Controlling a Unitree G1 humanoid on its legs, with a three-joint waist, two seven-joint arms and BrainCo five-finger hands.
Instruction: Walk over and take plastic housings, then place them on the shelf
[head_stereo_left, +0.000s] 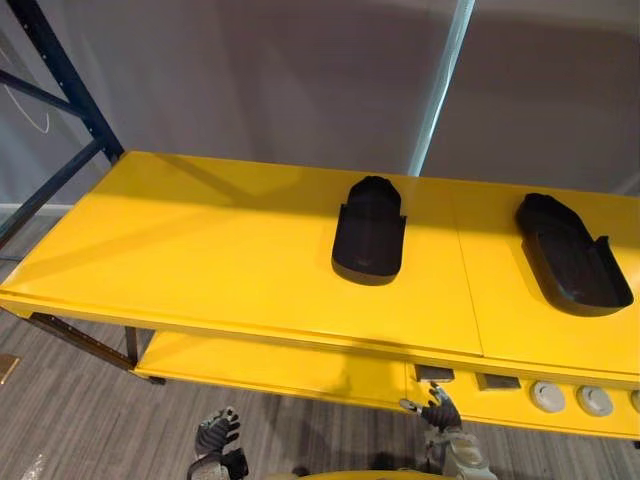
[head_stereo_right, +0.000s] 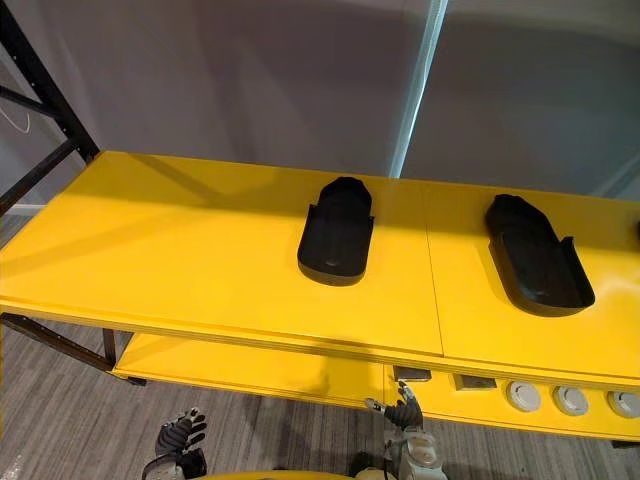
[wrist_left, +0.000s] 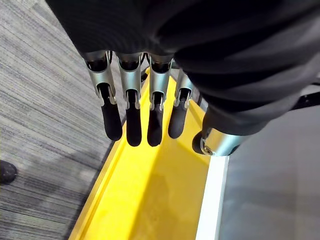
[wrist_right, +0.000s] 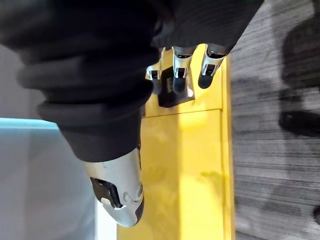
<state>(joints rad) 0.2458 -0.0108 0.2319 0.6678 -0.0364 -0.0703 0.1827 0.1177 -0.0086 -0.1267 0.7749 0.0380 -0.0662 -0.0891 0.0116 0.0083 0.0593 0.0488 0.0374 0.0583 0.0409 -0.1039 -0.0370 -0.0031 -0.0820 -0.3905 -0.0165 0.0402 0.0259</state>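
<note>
Black plastic housing (head_stereo_left: 370, 232) lay mid yellow shelf top (head_stereo_left: 200, 250), second housing (head_stereo_left: 572, 255) near right edge. Left hand (head_stereo_left: 215, 435), right hand (head_stereo_left: 440, 410) low, fingers slack, empty. Advice: lift hands clear of front edge first.

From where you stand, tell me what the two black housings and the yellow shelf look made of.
The left housing and right housing: likely moulded plastic, matte black with faint sheen, thin raised walls. The yellow shelf: probably painted metal, smooth semi-gloss, with soft reflections and a straight panel seam.
</note>
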